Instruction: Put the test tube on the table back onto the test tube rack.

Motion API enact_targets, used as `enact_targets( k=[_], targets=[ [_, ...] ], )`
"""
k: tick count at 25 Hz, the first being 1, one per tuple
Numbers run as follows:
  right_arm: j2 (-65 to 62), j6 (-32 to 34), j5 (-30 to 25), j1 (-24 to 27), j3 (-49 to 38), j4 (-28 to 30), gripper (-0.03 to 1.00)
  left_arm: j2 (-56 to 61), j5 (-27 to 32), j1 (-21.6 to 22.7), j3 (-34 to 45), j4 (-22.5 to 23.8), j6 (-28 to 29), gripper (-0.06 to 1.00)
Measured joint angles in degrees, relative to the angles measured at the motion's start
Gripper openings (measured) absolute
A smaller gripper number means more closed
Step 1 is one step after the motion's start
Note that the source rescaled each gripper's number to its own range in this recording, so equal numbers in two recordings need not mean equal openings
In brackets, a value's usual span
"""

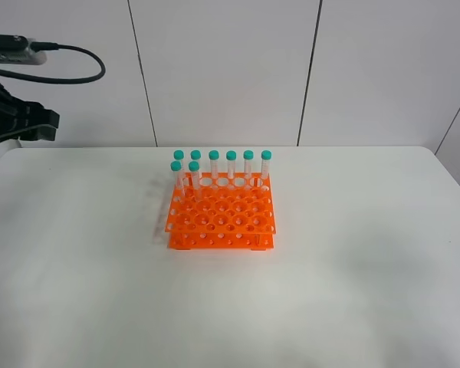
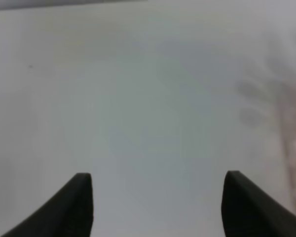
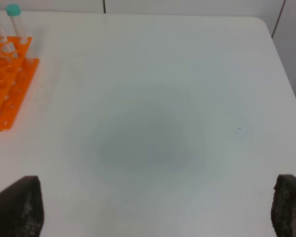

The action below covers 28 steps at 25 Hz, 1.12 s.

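Test tube rack [image 1: 221, 217]: orange, centre of frame on the table [image 1: 368, 268], eight teal-capped tubes upright in its rear rows; no tube seen lying loose anywhere. Left gripper [image 2: 158, 197]: upper left of frame, jaws parted, empty. Right gripper [image 3: 158, 207]: jaws wide, empty, rack toward its upper left; nearer arm cannot be judged.

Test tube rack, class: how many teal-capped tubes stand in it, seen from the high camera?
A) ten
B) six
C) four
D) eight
D: the test tube rack holds six capped tubes along its back row and two more just in front at the left end.
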<state>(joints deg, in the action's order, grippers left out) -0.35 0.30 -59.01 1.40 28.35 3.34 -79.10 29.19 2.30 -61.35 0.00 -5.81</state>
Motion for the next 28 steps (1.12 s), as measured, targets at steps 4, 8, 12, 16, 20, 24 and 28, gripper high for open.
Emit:
enact_targets(
  k=[4,8,12,16,20,24,28],
  targets=[
    [0.0,0.0,0.0,0.0,0.0,0.0,1.00,10.7,3.0,0.0,5.3,0.0,0.1,0.50],
    [0.0,0.0,0.0,0.0,0.0,0.0,1.00,22.5,8.4,0.0,10.3,0.0,0.1,0.50],
    [0.0,0.0,0.0,0.0,0.0,0.0,1.00,34.2,15.0,0.0,13.2,-1.1,0.2,0.50],
    [0.0,0.0,0.0,0.0,0.0,0.0,1.00,43.4,23.1,0.0,13.9,-2.3,0.2,0.50],
    [0.0,0.0,0.0,0.0,0.0,0.0,1.00,50.9,30.2,0.0,14.0,-2.5,0.2,0.50],
    [0.0,0.0,0.0,0.0,0.0,0.0,1.00,57.9,34.0,0.0,15.2,-2.6,1.5,0.50],
    [0.0,0.0,0.0,0.0,0.0,0.0,1.00,64.3,34.9,0.0,17.7,-2.6,4.4,0.50]
  ],
)
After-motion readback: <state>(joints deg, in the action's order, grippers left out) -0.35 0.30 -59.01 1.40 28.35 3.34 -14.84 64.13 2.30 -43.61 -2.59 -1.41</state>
